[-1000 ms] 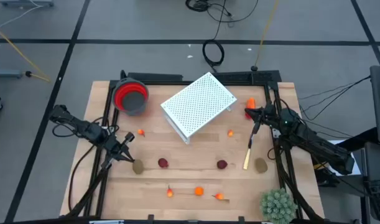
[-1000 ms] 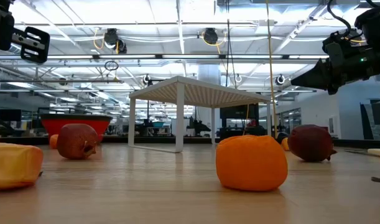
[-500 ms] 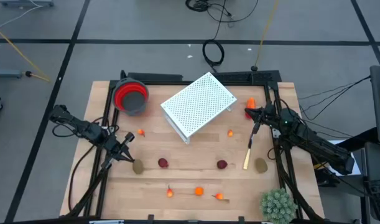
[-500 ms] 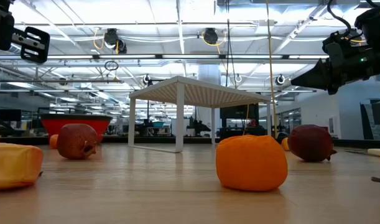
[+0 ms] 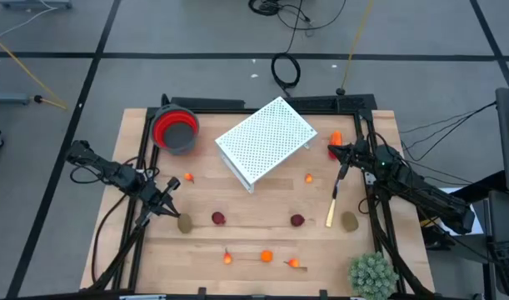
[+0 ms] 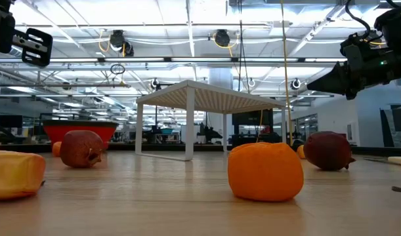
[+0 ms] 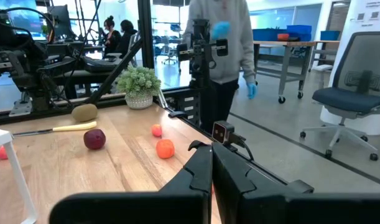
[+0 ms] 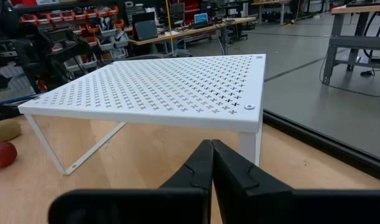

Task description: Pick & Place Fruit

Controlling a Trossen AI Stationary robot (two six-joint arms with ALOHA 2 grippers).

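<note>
Nothing changed: every fruit, both arms and both grippers sit exactly as in the earlier frames.
Fruit count, high view: two olive ovals, two dark red balls, five small orange pieces, one red-orange piece; ten seen.
Ovals: left oval (image 5: 185, 222) lower left of centre, just beside the left gripper; right oval (image 5: 349, 221) lower right.
Red balls: left ball (image 5: 218, 218) and right ball (image 5: 297, 221), mid-lower frame, well apart.
Orange pieces: one (image 5: 188, 177) left of centre, one (image 5: 309, 177) right of centre, three along the lower edge, (image 5: 227, 257), (image 5: 266, 256), (image 5: 293, 263).
Red-orange piece (image 5: 335, 141): upper right, close to the right gripper; whether they touch cannot be told.
Rack (image 5: 266, 140): one, white, perforated, upper centre, tilted diagonally.
Bowl (image 5: 176, 128): one, red, upper left.
Stick (image 5: 331, 209): one, pale yellow, beside the right oval.
Plant ball (image 5: 371, 273): one, green, lower right corner.
Left gripper (image 5: 172, 207): clenched, holding nothing, at the left, pointing toward the left oval.
Right gripper (image 5: 331, 150): clenched, holding nothing, at the upper right, pointing at the rack.
Persons (image 7: 224, 43): three, beyond the table in the left wrist view.
</note>
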